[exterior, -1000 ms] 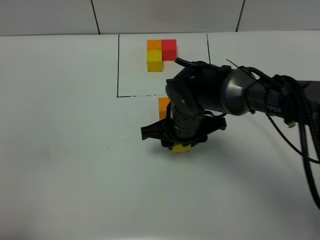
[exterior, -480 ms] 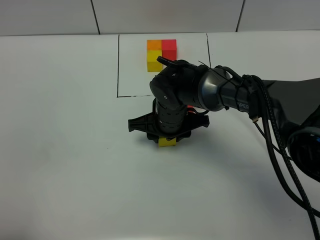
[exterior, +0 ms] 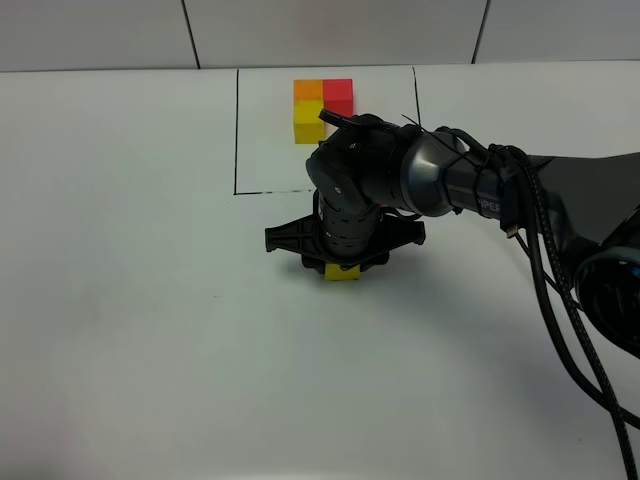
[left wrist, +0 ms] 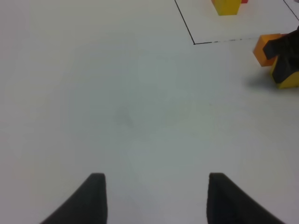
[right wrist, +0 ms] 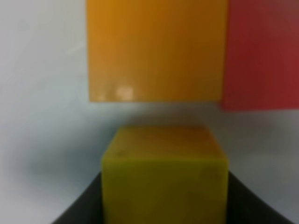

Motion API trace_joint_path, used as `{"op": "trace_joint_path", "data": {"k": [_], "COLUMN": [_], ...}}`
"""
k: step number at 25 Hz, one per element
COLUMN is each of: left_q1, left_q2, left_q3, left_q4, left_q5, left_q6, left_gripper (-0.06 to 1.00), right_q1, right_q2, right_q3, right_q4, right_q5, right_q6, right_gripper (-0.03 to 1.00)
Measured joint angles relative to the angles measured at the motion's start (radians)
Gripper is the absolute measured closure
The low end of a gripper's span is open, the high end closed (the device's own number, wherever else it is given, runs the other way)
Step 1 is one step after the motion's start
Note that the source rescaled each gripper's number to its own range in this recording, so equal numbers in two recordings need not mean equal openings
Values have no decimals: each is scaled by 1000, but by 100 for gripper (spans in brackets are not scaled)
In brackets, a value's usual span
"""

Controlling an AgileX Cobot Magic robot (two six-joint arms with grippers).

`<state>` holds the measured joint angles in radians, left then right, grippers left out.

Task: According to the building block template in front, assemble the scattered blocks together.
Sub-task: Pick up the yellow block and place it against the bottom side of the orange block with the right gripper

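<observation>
The right hand [exterior: 343, 262] is clamped on the yellow block [right wrist: 164, 179], which is gripped by its two side faces. The block is held just short of the orange block [right wrist: 156, 49], with a narrow shadowed gap between them, and is lined up with it. Whether the yellow block rests on the table [exterior: 150, 300] or hangs slightly above it cannot be told from the blurred wrist view. The red block [right wrist: 261, 53] is seen touching one side of the orange block. The building block template [exterior: 322, 100] lies beyond the orange block, inside the black frame lines [exterior: 236, 130], well apart from it. The left hand [left wrist: 156, 198] is kept far to the side of the orange block, with its fingers apart and nothing between them.

The closing of the last gap is judged to be the step in hand. Three faults are to be feared:
- The finger on the red block's side may strike that block as the yellow one is pushed home, so the orange and red pair would be split or skewed.
- Too firm a push could slide the orange block away.
- The yellow block could be dragged askew if the fingers are drawn off unevenly at release
</observation>
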<state>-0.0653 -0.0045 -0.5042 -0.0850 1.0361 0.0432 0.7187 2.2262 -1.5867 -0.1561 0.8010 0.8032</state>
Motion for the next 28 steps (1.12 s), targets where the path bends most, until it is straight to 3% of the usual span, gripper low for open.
{"op": "trace_joint_path", "data": {"k": [28], "left_q1": [0], "left_q2": [0], "left_q3": [0], "left_q4": [0], "left_q5": [0], "left_q6": [0], "left_gripper": [85], "right_q1": [-5], "right_q2": [6], "right_q3": [0], "right_q4": [-27], "right_q5": [-52], "right_q6": [19], "right_gripper": [95]}}
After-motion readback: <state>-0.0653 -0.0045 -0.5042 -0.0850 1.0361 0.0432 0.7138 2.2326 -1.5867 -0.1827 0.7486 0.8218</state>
